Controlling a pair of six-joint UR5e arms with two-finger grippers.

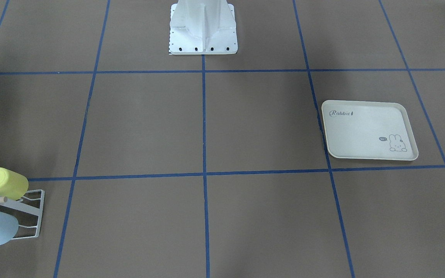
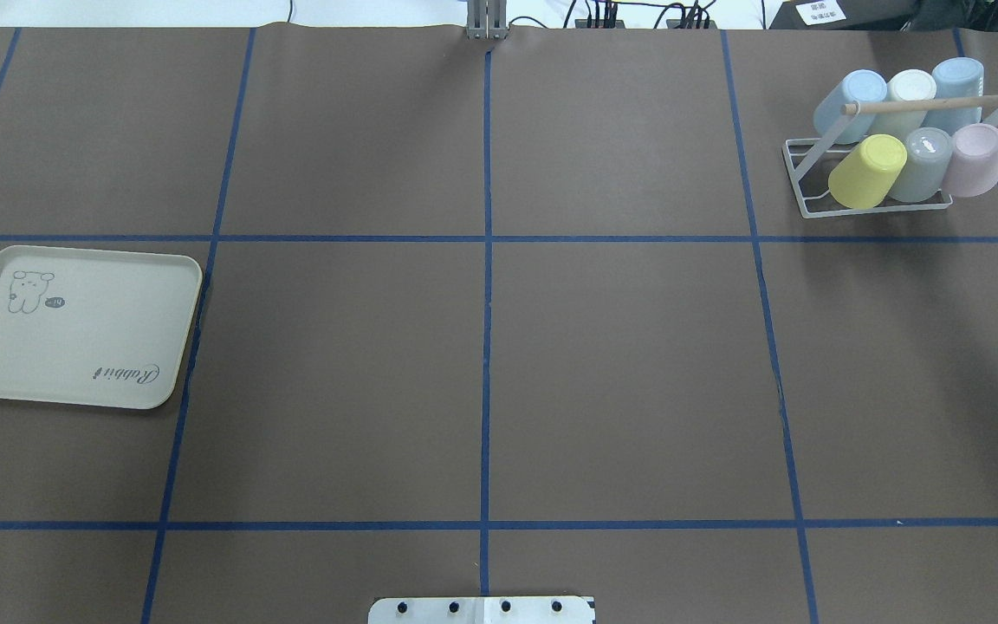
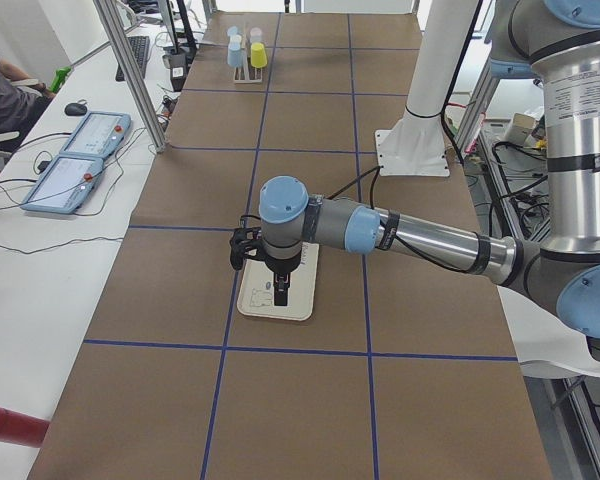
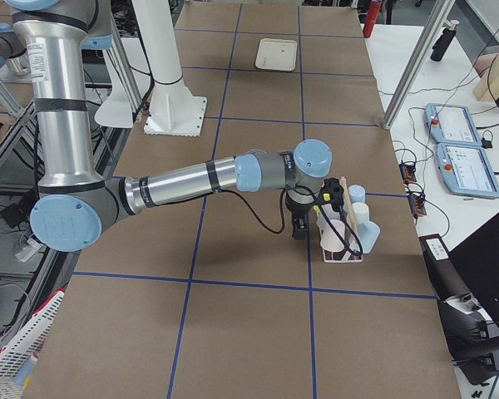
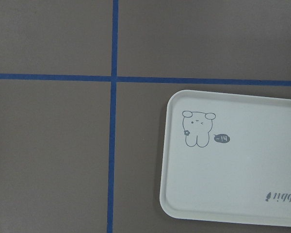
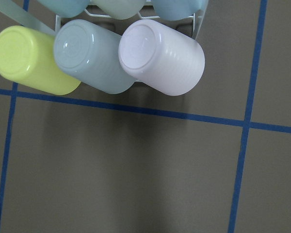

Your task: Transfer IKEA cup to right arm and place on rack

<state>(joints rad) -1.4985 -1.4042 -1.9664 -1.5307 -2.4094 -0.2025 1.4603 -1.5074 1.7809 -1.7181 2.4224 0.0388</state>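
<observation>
Several IKEA cups sit upside down on the white wire rack with its wooden dowel, at the far right of the overhead view. The front row is a yellow cup, a grey-blue cup and a pink cup. My right gripper hangs just beside the rack, and I cannot tell whether it is open or shut. My left gripper hovers over the cream rabbit-print tray; whether it is open or shut I cannot tell. Neither wrist view shows any fingers.
The tray holds nothing. The robot's white base stands at the table's middle edge. Blue tape lines grid the brown table. Beyond the table's side lie two teach pendants and a seated person. A red cylinder lies nearby.
</observation>
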